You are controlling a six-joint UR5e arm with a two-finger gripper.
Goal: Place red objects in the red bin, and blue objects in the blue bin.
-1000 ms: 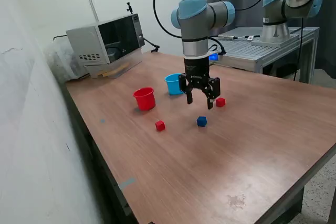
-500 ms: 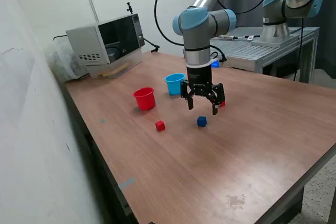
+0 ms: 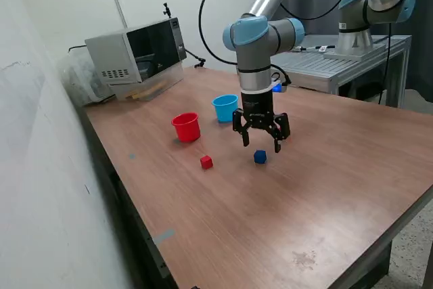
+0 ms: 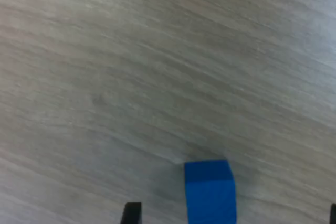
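Note:
My gripper [image 3: 261,145] is open and empty, low over the wooden table, just above and behind a dark-blue cube [image 3: 260,157]. In the wrist view the same blue cube [image 4: 209,191] lies on the wood between my open fingers, and two fingertips show at the frame's edge. A red cube [image 3: 206,162] lies to the exterior view's left of the blue cube. The red cup [image 3: 186,126] and the light-blue cup [image 3: 224,107] stand upright farther back. The second red cube is hidden behind the gripper. No second blue cube shows.
A microwave [image 3: 135,55] stands at the table's back left in the exterior view. A second robot arm [image 3: 375,5] stands on a metal bench [image 3: 331,62] behind the table. The table's front edge [image 3: 379,235] runs along the lower right.
My gripper has come down and shifted slightly toward the blue cube, staying open. It now covers the red cube that showed beside it earlier. The cubes and cups have not moved.

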